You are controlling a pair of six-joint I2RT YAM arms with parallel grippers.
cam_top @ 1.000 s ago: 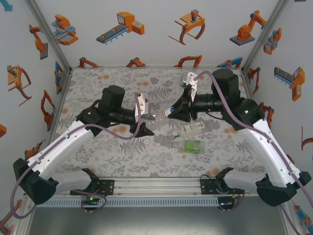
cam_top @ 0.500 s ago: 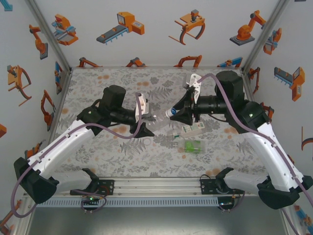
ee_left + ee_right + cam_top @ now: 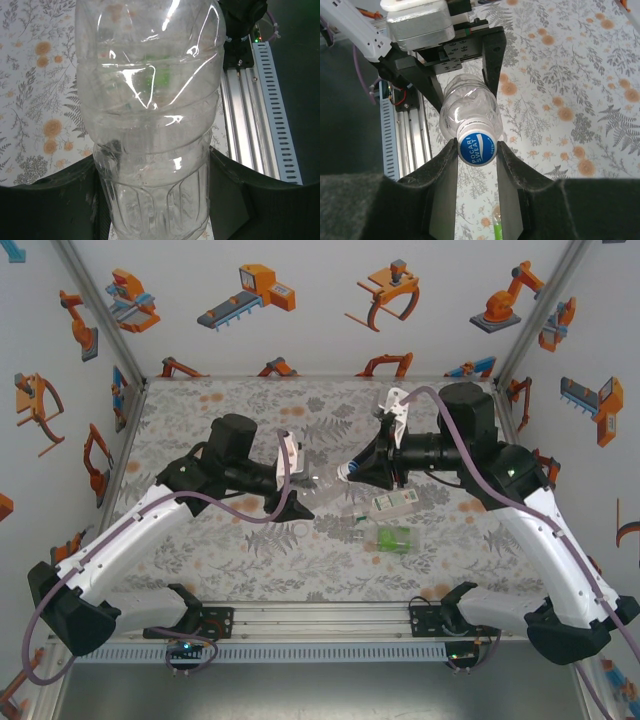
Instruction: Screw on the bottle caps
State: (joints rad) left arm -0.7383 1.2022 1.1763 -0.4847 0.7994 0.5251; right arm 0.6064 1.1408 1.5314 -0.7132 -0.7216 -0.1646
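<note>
The right gripper (image 3: 476, 144) had its two dark fingers (image 3: 445, 175) pressed against opposite sides of the blue cap (image 3: 477, 148), closed on it with no gap to be seen; the right wrist camera looked straight at the cap's face, printed in white letters, seated on the neck of the clear bottle (image 3: 468, 112). Behind that bottle the same view showed the left gripper (image 3: 462, 75) clamped across its body. The left wrist camera gave the other end: the left gripper's fingers (image 3: 55, 200) closed on the bottle's ribbed lower part, its clear wall (image 3: 150, 100) running away from the lens, with the aluminium rail (image 3: 250, 125) at the table's near edge to the right. From above, the bottle was tilted in the air between the two grippers, over the middle of the floral table (image 3: 200, 410), the cap end higher and toward the right arm. That overhead view also took in a labelled bottle (image 3: 392, 504) lying on the cloth just under the right gripper, a green bottle (image 3: 394, 538) just nearer than it, and a small white cap (image 3: 300, 530) below the left gripper.
</note>
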